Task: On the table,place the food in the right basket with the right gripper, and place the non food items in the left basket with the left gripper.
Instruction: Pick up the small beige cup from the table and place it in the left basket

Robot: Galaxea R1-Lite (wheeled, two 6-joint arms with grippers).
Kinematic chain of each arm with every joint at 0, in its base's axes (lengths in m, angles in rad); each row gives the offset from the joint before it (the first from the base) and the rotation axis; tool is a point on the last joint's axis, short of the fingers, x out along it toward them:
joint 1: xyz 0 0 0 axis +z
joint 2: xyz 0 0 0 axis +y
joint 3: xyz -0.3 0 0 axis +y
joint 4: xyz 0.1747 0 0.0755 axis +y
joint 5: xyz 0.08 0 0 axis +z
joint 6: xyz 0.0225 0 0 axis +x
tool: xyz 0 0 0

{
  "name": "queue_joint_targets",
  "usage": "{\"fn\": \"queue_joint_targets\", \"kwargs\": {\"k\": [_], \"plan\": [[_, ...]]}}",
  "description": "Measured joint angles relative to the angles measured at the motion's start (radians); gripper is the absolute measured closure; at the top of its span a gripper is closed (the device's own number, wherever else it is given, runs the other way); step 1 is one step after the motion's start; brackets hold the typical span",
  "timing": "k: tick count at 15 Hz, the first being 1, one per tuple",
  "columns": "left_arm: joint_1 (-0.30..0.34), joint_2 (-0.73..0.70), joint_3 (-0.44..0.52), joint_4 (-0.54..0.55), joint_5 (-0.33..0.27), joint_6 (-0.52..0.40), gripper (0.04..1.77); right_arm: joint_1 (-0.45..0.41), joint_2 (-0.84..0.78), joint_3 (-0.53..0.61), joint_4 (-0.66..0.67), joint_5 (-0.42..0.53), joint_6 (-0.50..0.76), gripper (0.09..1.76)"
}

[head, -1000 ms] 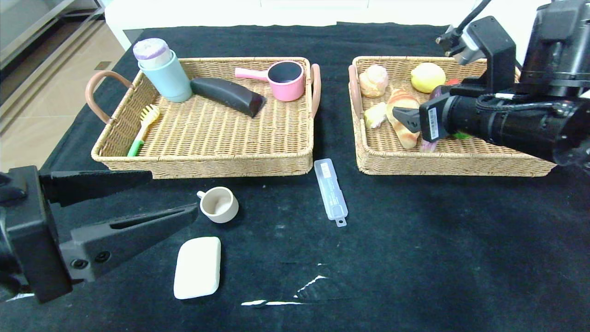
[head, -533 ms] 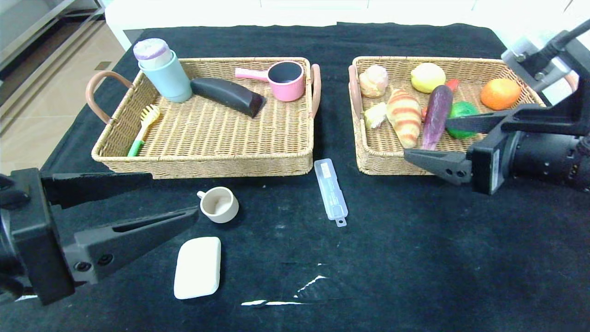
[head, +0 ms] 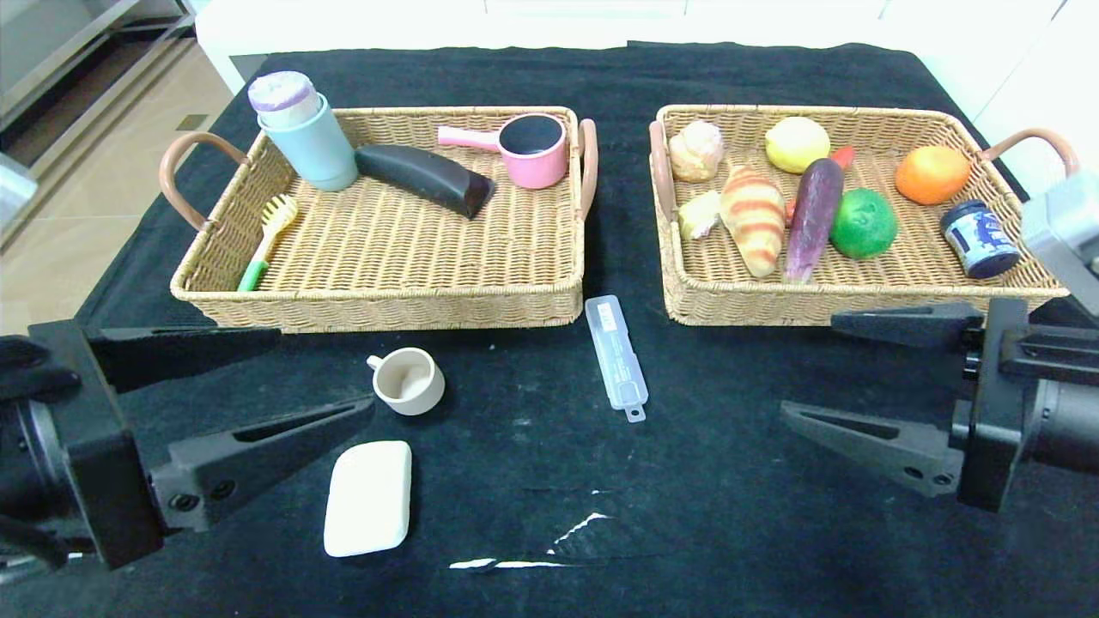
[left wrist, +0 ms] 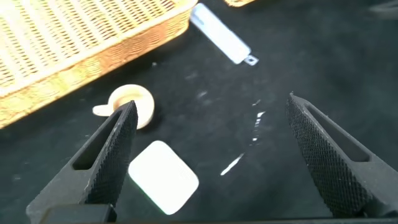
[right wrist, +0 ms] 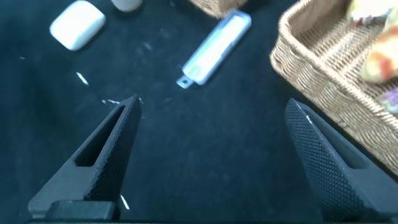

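Note:
On the black cloth lie a beige cup (head: 407,381), a white soap bar (head: 368,497) and a clear plastic case (head: 616,354). My left gripper (head: 322,365) is open and empty at the front left, its tips beside the cup; the left wrist view shows the cup (left wrist: 132,105), soap (left wrist: 163,176) and case (left wrist: 221,34). My right gripper (head: 807,367) is open and empty at the front right, in front of the right basket (head: 730,300), which holds bread, fruit and an eggplant (head: 810,215). The left basket (head: 378,302) holds non-food items.
The left basket holds a blue bottle (head: 305,133), a dark curved object (head: 424,178), a pink pot (head: 531,150) and a toy fork. A small dark jar (head: 978,238) lies in the right basket. White tears show in the black cloth at the front.
My right gripper has drawn back out of the right basket toward the front right and lowered over the cloth, empty. The eggplant and jar now show in the basket. The left gripper barely moved.

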Motion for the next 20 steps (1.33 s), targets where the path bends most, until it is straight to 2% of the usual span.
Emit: {"fn": "queue_joint_targets", "kwargs": {"k": [3,5,8,12,17,20], "plan": [[-0.065,0.001,0.014,0.000,0.068,0.013,0.09,-0.015,-0.029,0.121,-0.156,0.023,0.002,0.15],[-0.085,0.008,0.024,0.000,0.082,0.015,0.09,-0.052,-0.039,0.190,-0.221,0.089,0.003,0.15],[-0.091,0.014,0.026,-0.001,0.093,0.015,0.09,-0.079,-0.048,0.248,-0.292,0.114,0.037,0.15],[-0.092,0.020,0.024,-0.003,0.114,0.014,0.09,-0.081,-0.049,0.266,-0.316,0.117,0.058,0.15],[-0.087,0.047,0.024,-0.003,0.172,0.002,0.09,-0.072,-0.069,0.284,-0.316,0.117,0.057,0.15],[-0.036,0.070,0.022,0.078,0.192,-0.033,0.09,-0.069,-0.081,0.285,-0.315,0.116,0.058,0.15]]}}
